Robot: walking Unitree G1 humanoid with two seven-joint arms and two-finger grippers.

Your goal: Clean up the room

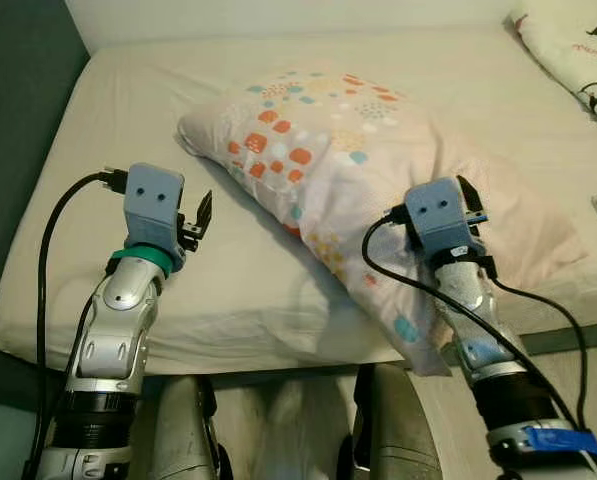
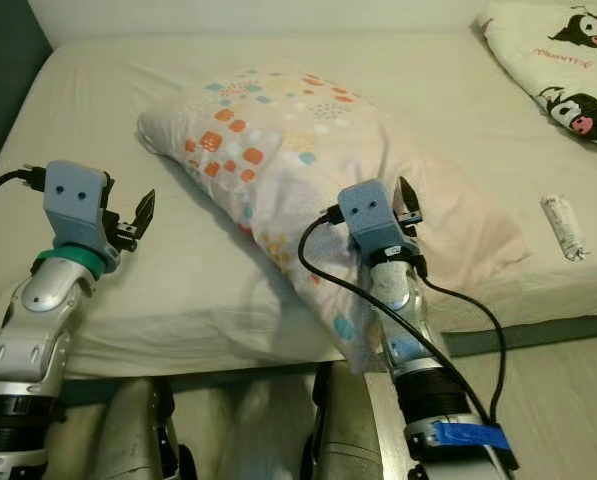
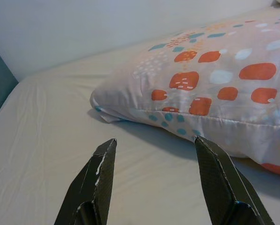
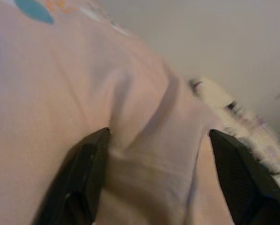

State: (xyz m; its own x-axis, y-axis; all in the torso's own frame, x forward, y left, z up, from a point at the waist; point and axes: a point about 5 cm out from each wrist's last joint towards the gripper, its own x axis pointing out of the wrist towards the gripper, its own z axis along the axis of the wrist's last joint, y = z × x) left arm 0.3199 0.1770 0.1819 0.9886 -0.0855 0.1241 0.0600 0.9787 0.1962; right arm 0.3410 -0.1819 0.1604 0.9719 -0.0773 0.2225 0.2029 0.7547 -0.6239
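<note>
Two grippers flank the pillow [image 1: 358, 170], which lies slantwise on the bed [image 1: 108, 290], long axis running from its far-left corner to the near-right corner overhanging the edge. My right gripper [image 4: 154, 154] is nearer: fingers spread, pressed into the fabric, gripping nothing. My left gripper [image 3: 154, 164] hangs open and empty just left of the pillow, apart from it.
</note>
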